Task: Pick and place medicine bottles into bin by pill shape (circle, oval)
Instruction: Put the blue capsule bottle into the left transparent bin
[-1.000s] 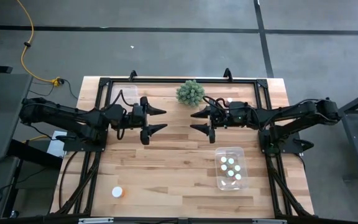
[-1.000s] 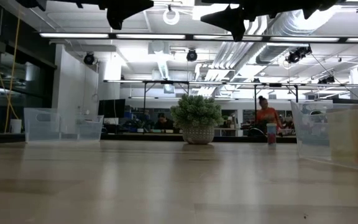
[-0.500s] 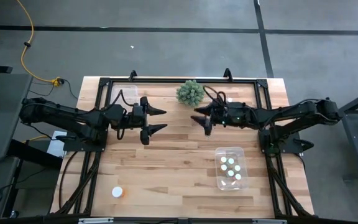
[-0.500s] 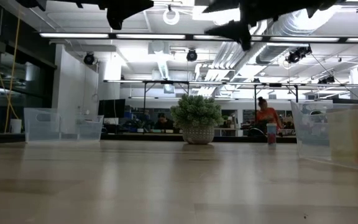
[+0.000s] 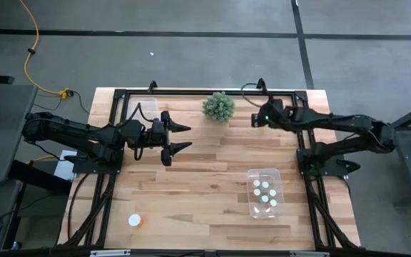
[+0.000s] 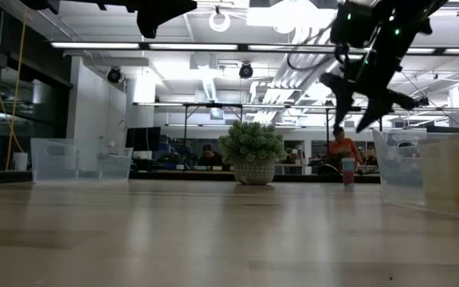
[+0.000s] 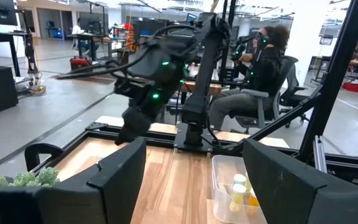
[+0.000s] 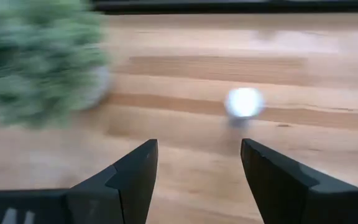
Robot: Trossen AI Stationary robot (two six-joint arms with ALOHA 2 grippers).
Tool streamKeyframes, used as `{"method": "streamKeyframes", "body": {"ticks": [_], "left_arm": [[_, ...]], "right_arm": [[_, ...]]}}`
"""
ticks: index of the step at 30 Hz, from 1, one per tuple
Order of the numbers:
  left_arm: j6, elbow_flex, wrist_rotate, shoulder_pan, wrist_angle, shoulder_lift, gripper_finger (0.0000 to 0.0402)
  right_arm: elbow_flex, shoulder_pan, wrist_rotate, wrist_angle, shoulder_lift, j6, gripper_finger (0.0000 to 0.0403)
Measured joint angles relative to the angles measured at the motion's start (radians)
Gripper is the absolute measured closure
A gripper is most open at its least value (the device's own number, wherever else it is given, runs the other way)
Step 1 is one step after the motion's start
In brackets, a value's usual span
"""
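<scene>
Sorting is judged mostly done, not finished. Five or so small white-capped amber medicine bottles (image 5: 264,193) are seen standing in the clear plastic bin (image 5: 276,173), well away from the right hand (image 5: 257,119), toward the worktop's front edge. A second clear plastic bin (image 5: 130,109) is seen just beside the left hand (image 5: 180,138), toward the worktop's (image 5: 205,178) far edge; no bottles can be made out in it.

Two bottles are left out. One white-capped bottle (image 8: 243,102) is seen on the wooden worktop just ahead of the right hand, beside the spiky green plant ball (image 5: 218,106). Another white-capped orange bottle (image 5: 135,221) is seen near the front edge, well away from the left hand.

Right hand: fingers are spread, nothing is gripped; it is lowered toward the loose bottle, so a pick is judged next. Left hand: fingers are spread, nothing is gripped; it is parked above mid-worktop.

Hard to tell:
- Pill shapes cannot be read in any view, so sorting correctness cannot be checked.
- The bottle near the right hand is hidden under the arm in the high view and blurred in the right wrist view.
- Exact bottle count in the filled bin is uncertain.
</scene>
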Motion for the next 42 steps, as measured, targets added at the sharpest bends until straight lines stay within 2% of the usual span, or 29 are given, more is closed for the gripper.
{"method": "streamKeyframes", "body": {"ticks": [7, 12, 15, 30, 42], "left_arm": [[-0.001, 0.000, -0.011, 0.000, 0.000, 0.000, 0.0145], [-0.008, 0.000, -0.028, 0.000, 0.002, 0.000, 0.0145], [-0.036, 0.000, -0.029, 0.000, 0.011, 0.000, 0.0145], [-0.045, 0.000, -0.035, 0.000, 0.009, 0.000, 0.0145], [-0.045, 0.000, -0.036, 0.000, 0.008, 0.000, 0.0145]], "right_arm": [[0.000, -0.205, -0.092, -0.030, 0.066, -0.060, 0.0179], [0.000, -0.281, -0.184, 0.041, 0.152, -0.142, 0.0179], [0.000, -0.290, -0.198, 0.089, 0.184, -0.156, 0.0179], [-0.001, -0.313, -0.190, 0.118, 0.284, -0.159, 0.0179], [-0.001, -0.313, -0.160, 0.138, 0.287, -0.159, 0.0179]]}}
